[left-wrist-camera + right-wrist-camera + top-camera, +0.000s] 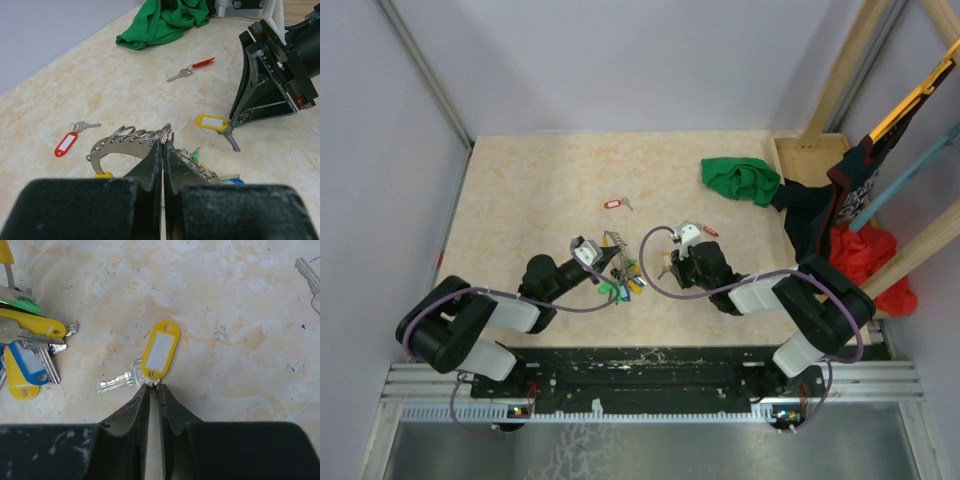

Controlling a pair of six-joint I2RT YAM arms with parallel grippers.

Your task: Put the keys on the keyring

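Left wrist view: the left gripper (162, 142) is fully closed on the keyring (125, 136), a thin grey metal hoop strung with a row of small split rings, at lower centre of the frame. A bunch of keys with flat plastic tags hangs from it; the right wrist view shows one blue tag (27, 367), one green and several yellow at its left edge. Three loose keys lie on the mottled beige table (75, 85): a silver key with a yellow oblong tag (157, 355), one with a red oblong tag (67, 142) at left, and a slim red-headed key (192, 70) at upper centre. The right gripper (155, 390) is nearly closed, its tips at the small link joining the yellow tag to its key; whether it has a grip I cannot tell. A crumpled green cloth (740, 180) lies beside a shallow wooden tray (805, 150) at upper right.
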